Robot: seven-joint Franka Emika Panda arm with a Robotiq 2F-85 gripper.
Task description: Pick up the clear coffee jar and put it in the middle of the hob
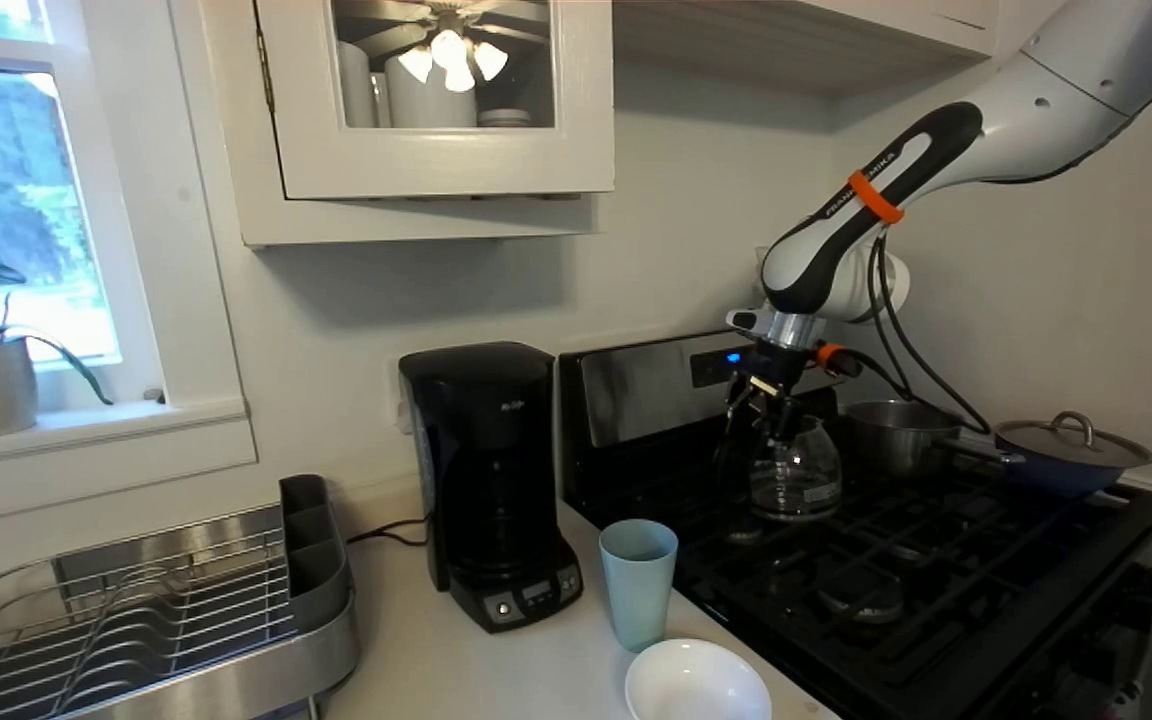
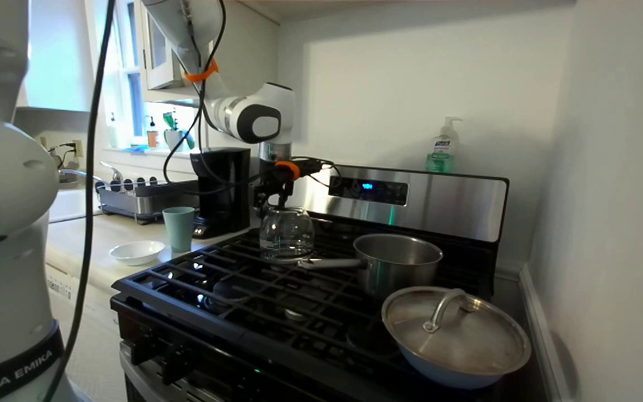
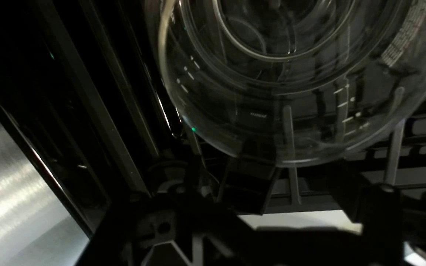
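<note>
Straddling the black handle (image 3: pixel 250 184), dark fingers (image 3: pixel 350 195) stand wide, perhaps to clasp or free the rounded clear-glass carafe (image 2: pixel 287 237), which apparently rests near the back of the black grated gas hob (image 2: pixel 299 312), off-centre.

Coffee carafe (image 1: pixel 797 470), clear rounded glass, pale print low on its side, dark handle (image 3: pixel 250 183); I find it upright on the rear grates (image 3: pixel 395 155). Gas hob (image 2: pixel 226 328), black, below me: steel back panel (image 2: pixel 455 212), display (image 2: pixel 367 186) glowing blue.
</note>
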